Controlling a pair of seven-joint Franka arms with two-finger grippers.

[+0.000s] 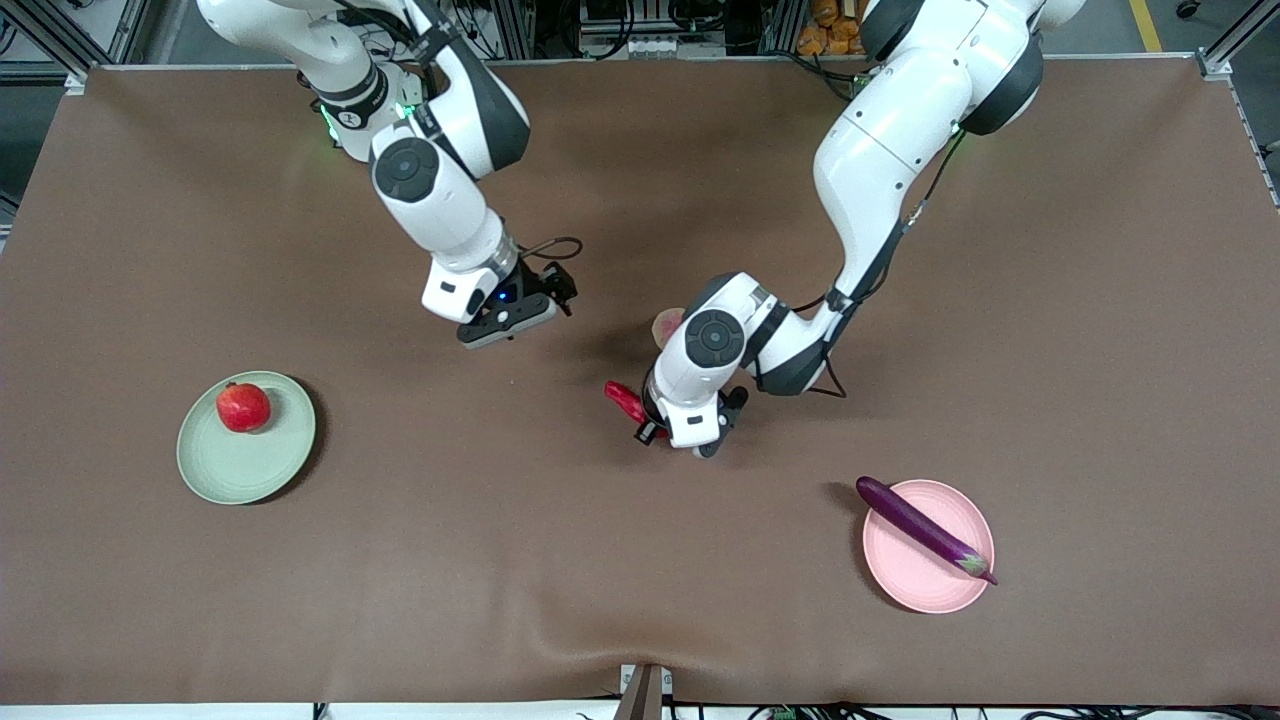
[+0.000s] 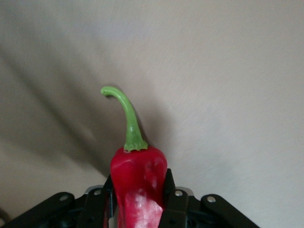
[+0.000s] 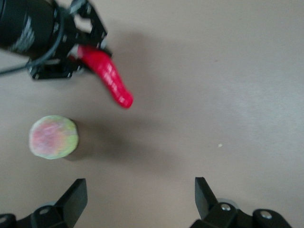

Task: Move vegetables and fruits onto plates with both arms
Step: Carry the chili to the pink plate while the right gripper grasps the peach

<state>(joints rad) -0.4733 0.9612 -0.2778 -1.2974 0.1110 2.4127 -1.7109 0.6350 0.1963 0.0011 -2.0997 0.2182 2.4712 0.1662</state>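
Brown table (image 1: 640, 600). Left pincer (image 1: 660, 432), mid-table, clamps the chili pepper (image 2: 138, 183). Right pincer (image 3: 141, 197) hangs open short of the peach (image 3: 53, 137). Pomegranate (image 1: 243, 407) on green plate (image 1: 246, 460); eggplant (image 1: 925, 528) on pink plate (image 1: 910, 570).

Red chili pepper (image 1: 626, 402) with curved green stem, clamped in the left gripper (image 1: 655, 425) over mid-table. Pink-and-green peach (image 1: 667, 324) on the table just beside. Pomegranate (image 1: 243, 407) on the green plate (image 1: 246, 437), right arm's end. Purple eggplant (image 1: 924, 528) laid slantwise across the pink plate (image 1: 928, 545), its stem past the rim.
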